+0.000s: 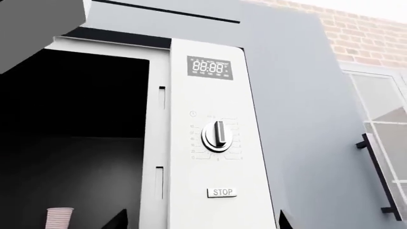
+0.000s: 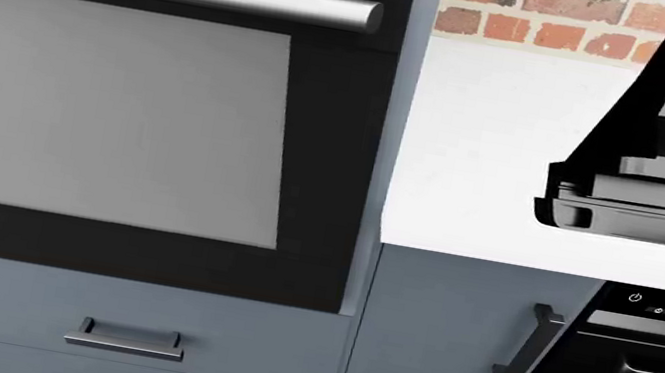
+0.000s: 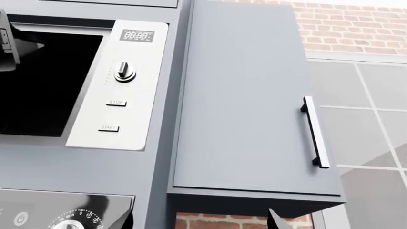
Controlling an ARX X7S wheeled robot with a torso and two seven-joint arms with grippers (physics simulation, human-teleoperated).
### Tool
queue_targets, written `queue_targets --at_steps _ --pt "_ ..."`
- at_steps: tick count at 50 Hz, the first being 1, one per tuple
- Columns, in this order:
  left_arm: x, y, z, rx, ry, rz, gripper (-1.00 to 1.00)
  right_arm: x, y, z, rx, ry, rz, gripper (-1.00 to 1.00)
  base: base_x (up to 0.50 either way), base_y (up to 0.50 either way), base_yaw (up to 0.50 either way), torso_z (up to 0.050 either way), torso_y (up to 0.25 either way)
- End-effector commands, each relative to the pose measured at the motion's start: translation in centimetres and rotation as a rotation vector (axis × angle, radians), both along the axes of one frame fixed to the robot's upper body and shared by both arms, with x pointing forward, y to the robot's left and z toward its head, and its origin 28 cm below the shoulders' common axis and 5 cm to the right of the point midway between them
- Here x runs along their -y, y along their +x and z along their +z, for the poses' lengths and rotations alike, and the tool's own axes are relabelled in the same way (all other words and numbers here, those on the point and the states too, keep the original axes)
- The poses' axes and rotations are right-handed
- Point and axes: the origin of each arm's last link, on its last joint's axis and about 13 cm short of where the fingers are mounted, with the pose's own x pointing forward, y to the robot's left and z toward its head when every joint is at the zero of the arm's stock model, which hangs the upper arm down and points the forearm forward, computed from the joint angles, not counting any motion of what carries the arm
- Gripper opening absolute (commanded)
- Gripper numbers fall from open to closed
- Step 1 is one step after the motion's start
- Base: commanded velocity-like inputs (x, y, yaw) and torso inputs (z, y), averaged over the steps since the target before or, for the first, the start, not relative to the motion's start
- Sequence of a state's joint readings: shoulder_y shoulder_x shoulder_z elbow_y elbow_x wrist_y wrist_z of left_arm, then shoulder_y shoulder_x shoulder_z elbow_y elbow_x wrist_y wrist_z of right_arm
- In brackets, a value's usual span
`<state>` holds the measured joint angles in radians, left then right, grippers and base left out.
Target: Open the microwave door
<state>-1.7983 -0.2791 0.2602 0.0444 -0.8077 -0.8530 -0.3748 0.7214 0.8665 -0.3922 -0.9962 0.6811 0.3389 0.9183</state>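
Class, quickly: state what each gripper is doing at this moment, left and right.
Left gripper: open, holding nothing, facing the microwave.
Right gripper: open, holding nothing.

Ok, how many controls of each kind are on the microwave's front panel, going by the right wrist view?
Display: 1
Knob: 1
Buttons: 2, the STOP button and the START button
Total: 4
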Motion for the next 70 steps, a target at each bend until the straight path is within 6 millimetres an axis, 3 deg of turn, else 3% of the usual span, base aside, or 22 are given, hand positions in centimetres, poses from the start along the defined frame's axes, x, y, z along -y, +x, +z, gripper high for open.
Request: queue_targets --at_steps 1,11,20,36,46,70 --pt "0.2 -2.1 -0.4 0.045 0.026 -0.003 1.00 -0.1 0.0 0.1 0.001 0.000 0.002 1.00 0.00 0.00 0.00 0.000 0.000" --pt "0.1 -3.1 -0.7 0.068 0.023 -0.003 1.00 -0.1 0.0 0.1 0.001 0.000 0.001 1.00 0.00 0.00 0.00 0.000 0.000" --pt "1.6 -2.9 -0.4 0.108 0.027 -0.021 1.00 0.0 -0.1 0.1 0.001 -0.001 0.000 1.00 0.00 0.00 0.00 0.000 0.000" --pt "4.5 1.3 2.3 0.179 0.011 0.074 1.00 0.4 -0.5 -0.1 0.004 0.008 -0.007 1.00 0.00 0.00 0.00 0.000 0.000" --pt "3.7 4.3 3.7 0.196 -0.041 0.242 1.00 0.6 -0.6 0.0 0.005 0.009 -0.010 1.00 0.00 0.00 0.00 0.000 0.000" --pt "1.3 6.6 7.1 0.214 -0.079 0.549 1.00 0.6 -0.9 0.3 0.007 0.004 -0.012 1.00 0.00 0.00 0.00 0.000 0.000"
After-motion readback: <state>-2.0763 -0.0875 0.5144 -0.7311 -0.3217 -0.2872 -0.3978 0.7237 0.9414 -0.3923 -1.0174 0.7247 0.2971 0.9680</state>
